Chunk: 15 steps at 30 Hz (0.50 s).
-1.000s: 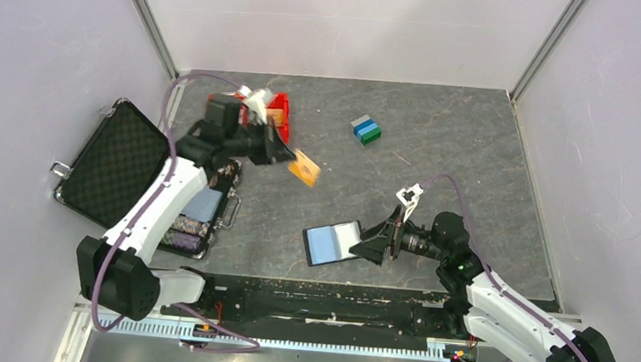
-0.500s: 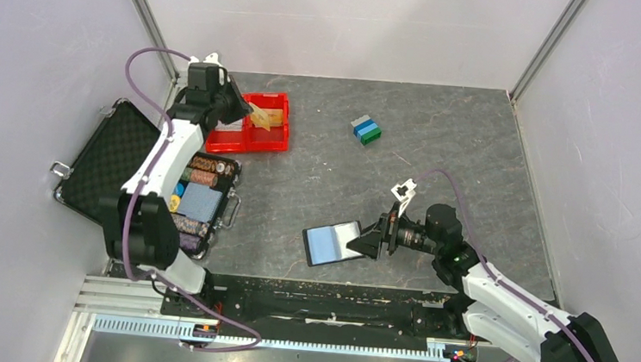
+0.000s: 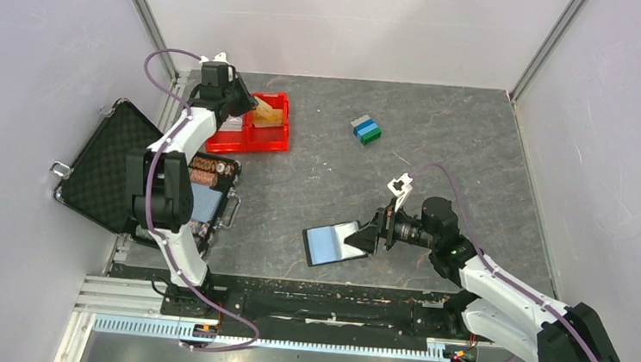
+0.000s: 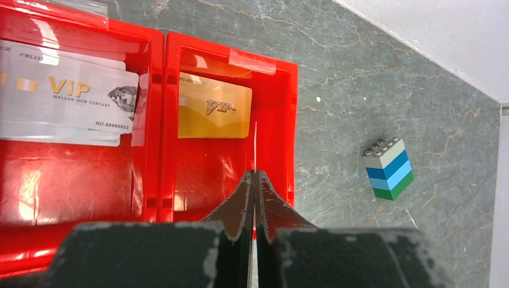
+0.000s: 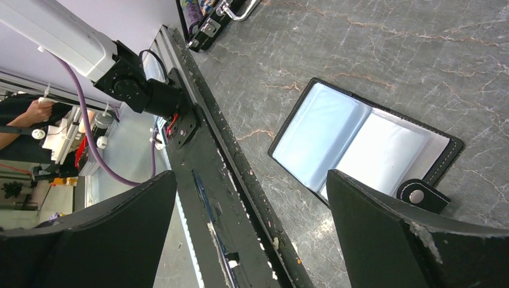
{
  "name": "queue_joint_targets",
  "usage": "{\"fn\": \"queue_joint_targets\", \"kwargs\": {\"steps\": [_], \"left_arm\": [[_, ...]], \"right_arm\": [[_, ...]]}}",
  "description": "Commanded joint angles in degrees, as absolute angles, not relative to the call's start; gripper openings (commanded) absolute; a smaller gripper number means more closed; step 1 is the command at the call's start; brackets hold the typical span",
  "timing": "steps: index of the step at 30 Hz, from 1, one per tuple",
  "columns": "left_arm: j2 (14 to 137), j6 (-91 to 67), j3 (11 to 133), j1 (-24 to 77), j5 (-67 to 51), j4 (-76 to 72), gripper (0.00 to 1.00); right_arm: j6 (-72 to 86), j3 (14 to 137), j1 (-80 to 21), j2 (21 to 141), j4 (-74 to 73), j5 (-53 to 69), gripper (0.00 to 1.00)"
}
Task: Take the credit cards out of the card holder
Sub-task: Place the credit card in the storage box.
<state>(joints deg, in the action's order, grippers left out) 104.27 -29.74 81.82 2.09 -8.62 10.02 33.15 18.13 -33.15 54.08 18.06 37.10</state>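
Observation:
The card holder (image 3: 334,243) lies open near the table's front, showing glossy blue-grey sleeves in the right wrist view (image 5: 354,141). My right gripper (image 3: 370,237) is open and empty at the holder's right edge, its jaws wide apart (image 5: 252,177). My left gripper (image 3: 249,106) hangs over the red tray (image 3: 273,138), shut on an orange credit card (image 3: 264,113). In the left wrist view this card is a thin edge (image 4: 255,144) between the shut fingers (image 4: 255,175). Another orange card (image 4: 214,114) lies in the tray's right compartment. Whitish-grey cards (image 4: 66,102) lie in the left one.
A large black foam-lined case (image 3: 111,164) lies open at the left, with poker chips (image 3: 201,172) in its tray. Stacked grey, blue and green blocks (image 3: 366,130) stand at the back, right of the red tray (image 4: 288,120). Walls close in three sides.
My left arm has swung back and left from mid-table to the red tray, carrying the orange card. My right gripper has edged slightly toward the holder.

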Motion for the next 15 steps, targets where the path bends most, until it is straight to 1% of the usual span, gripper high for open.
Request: {"fn": "queue_joint_targets", "kwargs": {"steps": [1,6,15], "left_arm": [[107.05,-31.12,85.05,1.50,-11.29,3.07,0.02],[111.76,-32.07,87.53,1.41,-14.67,1.19,0.02],[113.69,-30.72,88.31,1.41,-12.92,0.18,0.02]], "right_arm": [[32.18,20.92,-32.83,54.77,19.15,35.44,0.98],[32.14,21.09,-32.83,55.20,19.56,34.95,0.98],[31.73,21.14,-32.76,55.85,19.07,34.55,0.98]]}}
